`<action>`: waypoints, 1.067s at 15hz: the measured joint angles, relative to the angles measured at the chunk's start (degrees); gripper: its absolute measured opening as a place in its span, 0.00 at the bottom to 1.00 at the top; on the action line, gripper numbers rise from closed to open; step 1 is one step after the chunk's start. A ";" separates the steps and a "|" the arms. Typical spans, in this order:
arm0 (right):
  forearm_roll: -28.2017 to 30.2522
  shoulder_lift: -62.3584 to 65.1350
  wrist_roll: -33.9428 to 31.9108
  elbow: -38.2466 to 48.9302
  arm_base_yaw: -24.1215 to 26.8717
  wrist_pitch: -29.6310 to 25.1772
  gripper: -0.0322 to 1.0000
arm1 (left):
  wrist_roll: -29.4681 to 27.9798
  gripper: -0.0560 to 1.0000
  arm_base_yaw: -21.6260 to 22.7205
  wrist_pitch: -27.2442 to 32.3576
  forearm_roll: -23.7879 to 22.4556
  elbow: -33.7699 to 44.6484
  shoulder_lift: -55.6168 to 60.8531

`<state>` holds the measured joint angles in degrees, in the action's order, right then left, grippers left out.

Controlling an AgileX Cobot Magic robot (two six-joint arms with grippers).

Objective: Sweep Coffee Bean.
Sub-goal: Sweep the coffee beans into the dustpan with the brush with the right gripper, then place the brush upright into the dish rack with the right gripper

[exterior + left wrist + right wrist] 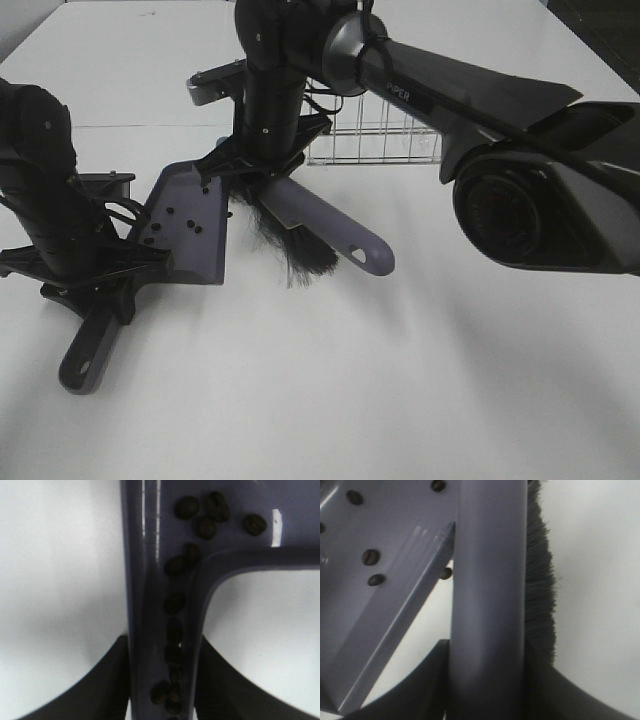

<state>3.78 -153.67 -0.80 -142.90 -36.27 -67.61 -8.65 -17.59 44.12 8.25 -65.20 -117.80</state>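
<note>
Coffee beans (186, 226) in dustpan (185, 257), brush (320, 225) just right of it, wire basket (380, 142) behind.

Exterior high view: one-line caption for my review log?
Left jaws hold the dustpan with beans on it; right jaws hold the brush beside it.

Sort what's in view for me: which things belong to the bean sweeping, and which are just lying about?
Part of the job:
purple plastic dustpan, held by the left gripper
purple-handled brush with black bristles, held by the right gripper
small dark oval coffee beans in the dustpan

Lying about:
metal wire basket at the back of the white table
</note>
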 joint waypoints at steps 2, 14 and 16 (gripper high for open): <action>0.00 -0.57 0.29 0.06 -2.64 0.06 0.30 | 0.00 0.36 0.00 0.00 0.11 0.00 0.00; 13.18 5.56 -5.10 0.57 -1.83 -2.29 0.30 | 0.00 0.36 0.00 0.06 0.11 0.00 0.00; 13.18 5.04 -5.96 0.57 1.03 -2.69 0.30 | 0.00 0.36 0.00 0.06 0.11 0.00 0.00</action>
<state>16.96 -148.63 -6.76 -142.32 -35.24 -70.30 -8.65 -17.59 44.18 8.37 -65.20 -117.80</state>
